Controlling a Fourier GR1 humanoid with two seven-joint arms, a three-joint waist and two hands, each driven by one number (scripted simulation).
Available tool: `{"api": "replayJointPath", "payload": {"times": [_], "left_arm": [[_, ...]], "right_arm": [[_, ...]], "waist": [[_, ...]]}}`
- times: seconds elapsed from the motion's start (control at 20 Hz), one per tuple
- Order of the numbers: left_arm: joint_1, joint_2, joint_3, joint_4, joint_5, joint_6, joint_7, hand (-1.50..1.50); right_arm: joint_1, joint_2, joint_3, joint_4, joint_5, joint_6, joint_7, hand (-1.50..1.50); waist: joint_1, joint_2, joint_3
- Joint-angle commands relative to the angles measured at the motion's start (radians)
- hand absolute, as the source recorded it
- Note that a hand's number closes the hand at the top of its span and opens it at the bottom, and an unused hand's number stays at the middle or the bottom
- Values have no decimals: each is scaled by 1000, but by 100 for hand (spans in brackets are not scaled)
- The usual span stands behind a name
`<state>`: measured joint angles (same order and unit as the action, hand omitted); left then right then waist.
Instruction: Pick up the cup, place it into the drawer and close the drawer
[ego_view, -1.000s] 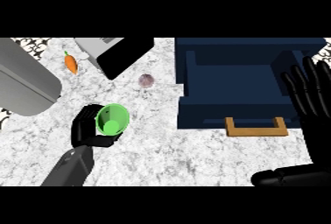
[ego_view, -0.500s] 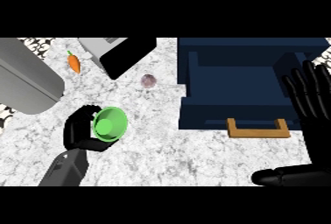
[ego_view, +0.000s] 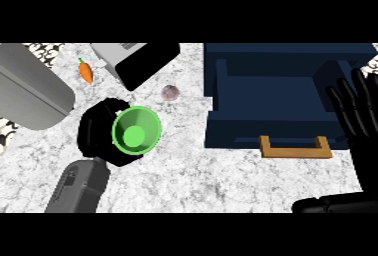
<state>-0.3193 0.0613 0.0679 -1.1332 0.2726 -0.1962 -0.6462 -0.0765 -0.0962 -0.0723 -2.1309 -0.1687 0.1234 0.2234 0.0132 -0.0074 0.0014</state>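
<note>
From my head view, my left hand (ego_view: 100, 132) is curled round the green cup (ego_view: 136, 134), and I hold it tipped so its open mouth faces up at me. It is over the left part of the counter (ego_view: 221, 180), well apart from the blue drawer (ego_view: 277, 107). The drawer is open at the counter's right side, with its brown handle (ego_view: 294, 148) on the near edge. My right hand (ego_view: 358, 112) rests by the right edge, fingers straight and spread. A small orange carrot (ego_view: 86, 71) lies near the far left corner. A little purple thing (ego_view: 171, 92) sits between the cup and the drawer.
</note>
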Motion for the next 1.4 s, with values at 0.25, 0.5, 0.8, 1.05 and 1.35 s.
{"api": "replayJointPath", "payload": {"times": [0.25,0.5,0.8,1.05,1.35], "left_arm": [[-115,-41,-63,-358,16,193,364,150],[-246,-61,-108,-335,-26,303,453,150],[-441,-24,-58,-246,-55,342,540,150],[-540,-61,-117,-97,-67,424,488,150],[-662,-61,-106,71,-77,417,498,150]], "right_arm": [[42,-5,-36,33,-21,28,-59,-150],[0,-12,-14,6,-5,19,-11,-150],[5,15,30,19,47,3,-38,-150],[-8,19,29,20,20,3,-15,-150],[1,21,9,93,51,15,-102,-150]], "waist": [[-12,4,0],[-17,5,-1],[-19,7,-1],[-24,8,-1],[-25,10,-1]]}}
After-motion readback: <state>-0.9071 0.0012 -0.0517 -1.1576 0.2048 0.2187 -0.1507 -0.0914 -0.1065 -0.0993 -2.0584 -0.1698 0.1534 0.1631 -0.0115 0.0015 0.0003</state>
